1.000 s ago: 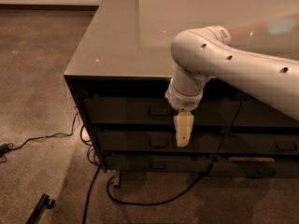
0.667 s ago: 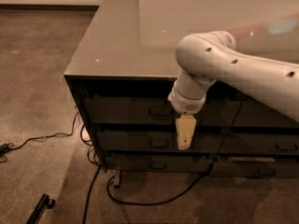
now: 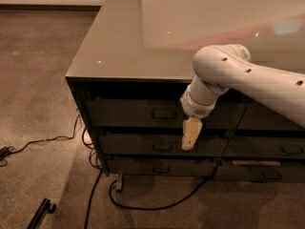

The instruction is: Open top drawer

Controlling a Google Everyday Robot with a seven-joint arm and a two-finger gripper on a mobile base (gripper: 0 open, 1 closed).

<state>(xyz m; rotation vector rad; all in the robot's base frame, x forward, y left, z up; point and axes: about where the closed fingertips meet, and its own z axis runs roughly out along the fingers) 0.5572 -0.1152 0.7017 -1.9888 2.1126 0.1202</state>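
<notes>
**Item 1, top drawer** [image 3: 124, 113]: a dark front directly under the tabletop [image 3: 138, 42]. It lies level with the fronts around it, so we judge it closed. Its pull [image 3: 164, 113] sits at the centre.

**Item 2, hand** [image 3: 190, 133]: tan and pointing down. It hangs in front of the top drawer's lower right part, just right of the pull and lower, over the seam with the drawer below [image 3: 138, 144]. We see nothing in it. We cannot tell how far open it is. The white arm [image 3: 238, 75] enters from the right of the top drawer, and its wrist covers that drawer's right end.

**Item 3, risks (our judgement):**
- The hand is off the pull and close to the second front, so a straight advance could catch the wrong handle or strike bare panel.
- The pull is small and shallow, so a poor hook could slip as the arm draws back.
- A pull off the drawer's axis could make it bind.

**Item 4, surface:** the tabletop above the top drawer is smooth, grey and glossy, and carries reflections.

**Item 5, room:**
- Brown floor [image 3: 33, 56] lies left of and below the top drawer.
- 1 dark cable [image 3: 152, 206] loops on the floor beneath it, and others [image 3: 43, 140] trail off to its left.
- 1 neighbouring stack [image 3: 267, 147] stands to its right.
</notes>
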